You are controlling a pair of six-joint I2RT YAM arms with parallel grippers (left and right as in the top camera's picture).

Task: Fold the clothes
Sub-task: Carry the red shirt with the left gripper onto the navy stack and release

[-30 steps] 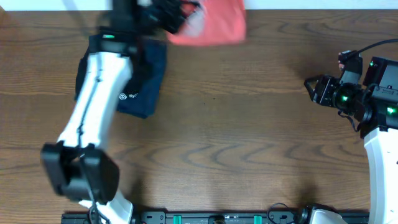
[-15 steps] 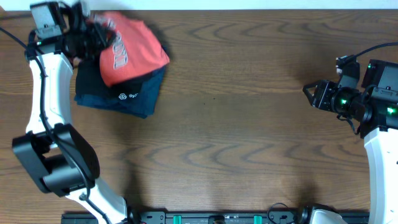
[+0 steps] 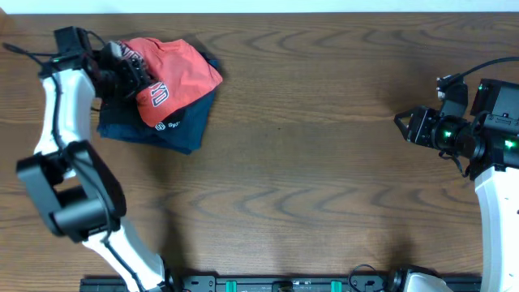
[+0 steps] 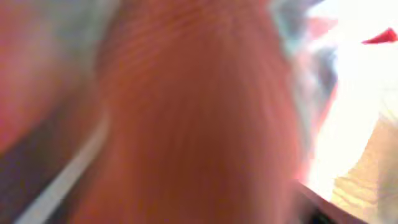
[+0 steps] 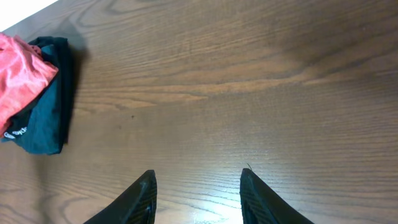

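A red garment (image 3: pixel 182 77) lies bunched on top of a folded navy garment (image 3: pixel 174 131) at the table's back left. My left gripper (image 3: pixel 130 71) sits at the red garment's left edge, pressed into the cloth. The overhead view does not show how its jaws stand. The left wrist view is filled with blurred red fabric (image 4: pixel 199 124), and its fingers are hidden. My right gripper (image 3: pixel 403 123) hovers at the far right, well away from the clothes. It is open (image 5: pixel 198 186) with bare wood between its fingers. The right wrist view shows the red garment (image 5: pixel 18 71) and the navy one (image 5: pixel 46 118) at far left.
The brown wooden table (image 3: pixel 308 162) stretches between the pile and the right arm. A white wall edge runs along the back. A black rail (image 3: pixel 284 284) with the arm bases lines the front edge.
My left arm swung the red garment from the back middle to the left and set it down on the navy garment. The right arm has barely moved.
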